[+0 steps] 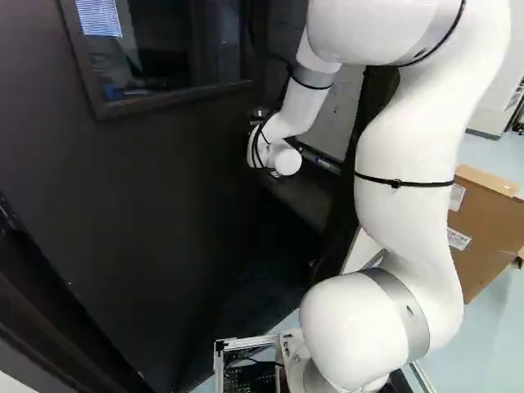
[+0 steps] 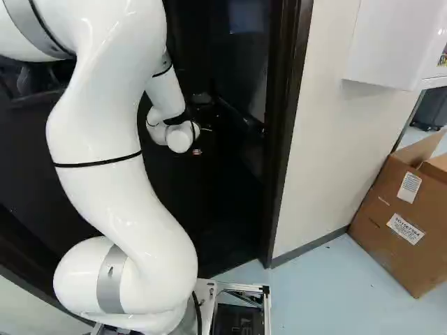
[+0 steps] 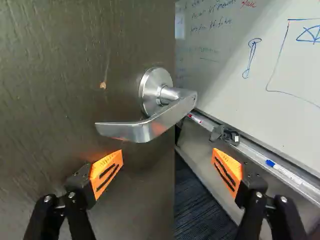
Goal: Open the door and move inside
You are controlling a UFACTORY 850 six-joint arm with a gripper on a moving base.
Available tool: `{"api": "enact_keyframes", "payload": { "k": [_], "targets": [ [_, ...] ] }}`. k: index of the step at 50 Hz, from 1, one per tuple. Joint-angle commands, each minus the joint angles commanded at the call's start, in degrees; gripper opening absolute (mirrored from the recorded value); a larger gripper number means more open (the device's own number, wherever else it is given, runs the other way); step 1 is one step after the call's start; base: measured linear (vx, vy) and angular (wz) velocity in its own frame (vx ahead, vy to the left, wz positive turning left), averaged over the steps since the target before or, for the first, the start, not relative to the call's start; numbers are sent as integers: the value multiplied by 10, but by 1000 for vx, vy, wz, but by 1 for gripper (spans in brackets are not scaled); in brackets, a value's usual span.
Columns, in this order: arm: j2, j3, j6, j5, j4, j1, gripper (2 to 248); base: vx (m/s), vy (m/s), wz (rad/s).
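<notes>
In the left base view, the door (image 1: pixel 139 188) stands ajar, with its window (image 1: pixel 172 49) facing the base. The arm (image 1: pixel 409 155) reaches forward so that its wrist (image 1: pixel 274 151) comes to the door's free edge, probably because the handle is there. The wrist hides the fingers here. A cardboard box (image 1: pixel 483 229) sits on the floor to the right of the door, outside the opening.

In the right base view, the door frame (image 2: pixel 283 132) rises just right of the door's free edge, beside a pale wall (image 2: pixel 335 139) that bears a white cabinet (image 2: pixel 398 42). The frame is the nearer worry: driving in too far right would likely catch it, while the box lies well apart from the door.

In the wrist view, the lever handle (image 3: pixel 150 125) is mounted near the door's free edge, ahead of the gripper (image 3: pixel 167 156). The fingers are spread wide, pinching nothing, one in front of the door's face and the other out past its edge; that straddle would suit pushing the door or closing on its edge. Beyond the door are a whiteboard (image 3: pixel 250 60), its marker tray (image 3: pixel 250 150) and dark carpet (image 3: pixel 197 210). The tray runs close behind the outer finger, so it could snag as the door swings further.
</notes>
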Motion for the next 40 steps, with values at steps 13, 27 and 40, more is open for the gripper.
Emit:
{"api": "enact_keyframes", "payload": {
  "k": [13,27,40],
  "targets": [
    [-13,-15,0,0,25,20,247,0,0,0],
    [-24,-29,0,0,37,41,247,0,0,0],
    [-35,-43,0,0,37,61,247,0,0,0]
  ]
}}
